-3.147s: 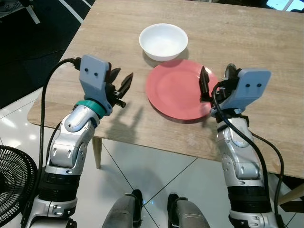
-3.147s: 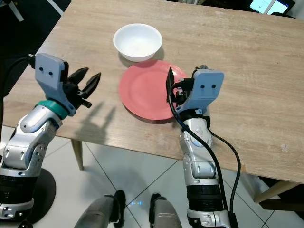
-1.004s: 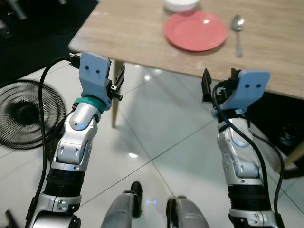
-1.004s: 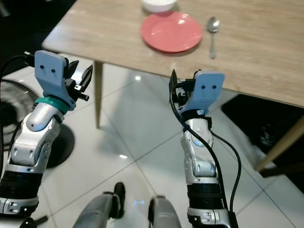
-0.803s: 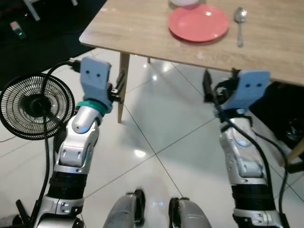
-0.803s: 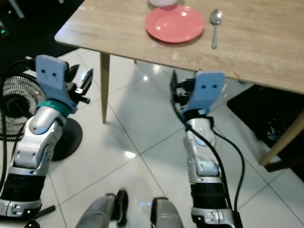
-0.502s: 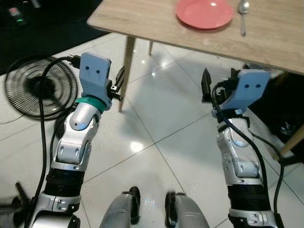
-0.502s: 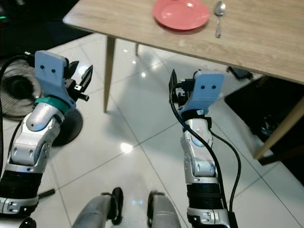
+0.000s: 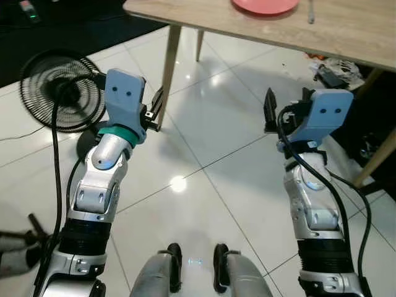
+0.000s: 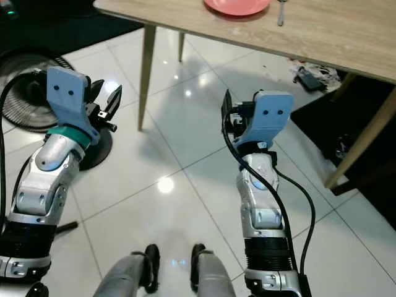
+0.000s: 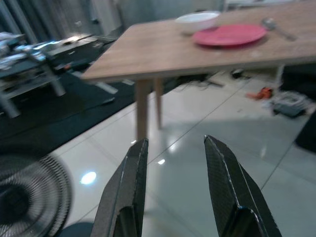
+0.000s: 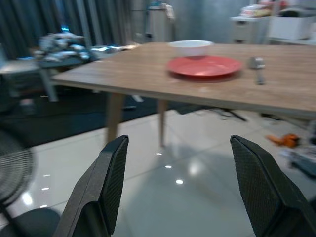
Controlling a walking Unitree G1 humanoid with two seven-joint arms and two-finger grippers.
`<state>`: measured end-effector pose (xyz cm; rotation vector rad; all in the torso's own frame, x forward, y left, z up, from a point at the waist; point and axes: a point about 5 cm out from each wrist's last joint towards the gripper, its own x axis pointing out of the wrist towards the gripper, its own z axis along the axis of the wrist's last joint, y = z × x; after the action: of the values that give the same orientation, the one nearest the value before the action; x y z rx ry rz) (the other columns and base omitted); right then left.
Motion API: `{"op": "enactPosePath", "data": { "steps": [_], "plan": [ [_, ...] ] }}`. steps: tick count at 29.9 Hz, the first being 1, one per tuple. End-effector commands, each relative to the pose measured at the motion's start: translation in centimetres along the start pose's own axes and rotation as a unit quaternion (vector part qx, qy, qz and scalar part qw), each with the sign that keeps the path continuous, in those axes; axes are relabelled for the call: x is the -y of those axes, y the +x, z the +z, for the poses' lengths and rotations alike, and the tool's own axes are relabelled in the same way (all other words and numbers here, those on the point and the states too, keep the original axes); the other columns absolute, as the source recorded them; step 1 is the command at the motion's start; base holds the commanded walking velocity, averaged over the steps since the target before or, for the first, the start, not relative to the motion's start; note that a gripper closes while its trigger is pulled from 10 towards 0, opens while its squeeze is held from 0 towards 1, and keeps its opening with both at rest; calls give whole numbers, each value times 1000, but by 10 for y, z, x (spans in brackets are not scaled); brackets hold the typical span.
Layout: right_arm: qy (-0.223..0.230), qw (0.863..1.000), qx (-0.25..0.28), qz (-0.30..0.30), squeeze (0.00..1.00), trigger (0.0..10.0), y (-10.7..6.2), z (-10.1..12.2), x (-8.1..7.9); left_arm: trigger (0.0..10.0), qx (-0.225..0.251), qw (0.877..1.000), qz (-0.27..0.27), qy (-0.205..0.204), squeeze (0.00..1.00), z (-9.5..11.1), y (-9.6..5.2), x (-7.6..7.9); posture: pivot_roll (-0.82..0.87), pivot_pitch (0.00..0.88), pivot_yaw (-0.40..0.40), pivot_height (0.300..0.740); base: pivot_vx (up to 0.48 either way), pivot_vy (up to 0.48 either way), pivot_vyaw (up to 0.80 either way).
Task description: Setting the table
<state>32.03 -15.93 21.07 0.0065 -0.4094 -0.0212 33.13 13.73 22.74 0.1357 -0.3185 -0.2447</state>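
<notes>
A red plate (image 12: 204,65) lies on the wooden table (image 11: 163,54), with a white bowl (image 12: 190,48) just behind it and a metal spoon (image 12: 256,64) beside it. In the eye views the table edge runs along the top, with the plate (image 9: 266,5) on it. I stand on the tiled floor some way back from the table. My left gripper (image 11: 177,143) and right gripper (image 12: 180,143) are both held up in front of me, open and empty, pointing toward the table.
A black floor fan (image 9: 62,90) stands on the tiles at my left. The table's wooden leg (image 9: 168,68) is ahead, another leg (image 10: 362,145) at the right. Small clutter (image 9: 334,68) lies on the floor under the table. Dark carpet lies beyond the fan.
The whole view has shifted: the table has drawn away toward the top of the picture and more floor and the fan show. Both arms keep the same raised pose, fingers still open.
</notes>
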Motion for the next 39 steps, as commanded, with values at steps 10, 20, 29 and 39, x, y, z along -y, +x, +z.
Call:
{"op": "enactPosePath", "data": {
  "steps": [10, 20, 29, 39],
  "plan": [
    [-7, 1000, -9, -3, 0, 10000, -2, -5, 4, 10000, -6, 1000, -5, 1, 0, -5, -1, 2, -9, 159, 113, 740, -277, 0, 0],
    [-7, 1000, -9, -4, 0, 10000, -2, -6, 4, 10000, -4, 1000, -6, 1, 0, -4, 0, 3, -10, 161, 115, 740, -270, 0, 0],
    [-6, 1000, -11, -4, 0, 10000, -3, -6, 5, 10000, -4, 1000, -7, -8, 0, -4, 1, 5, -13, 164, 114, 740, -86, 0, 0],
    [-2, 1000, -13, -4, 0, 10000, -2, -6, 5, 10000, -4, 1000, -9, -16, 0, -3, 2, 7, -14, 169, 112, 740, 0, 0, -679]
  ]
}}
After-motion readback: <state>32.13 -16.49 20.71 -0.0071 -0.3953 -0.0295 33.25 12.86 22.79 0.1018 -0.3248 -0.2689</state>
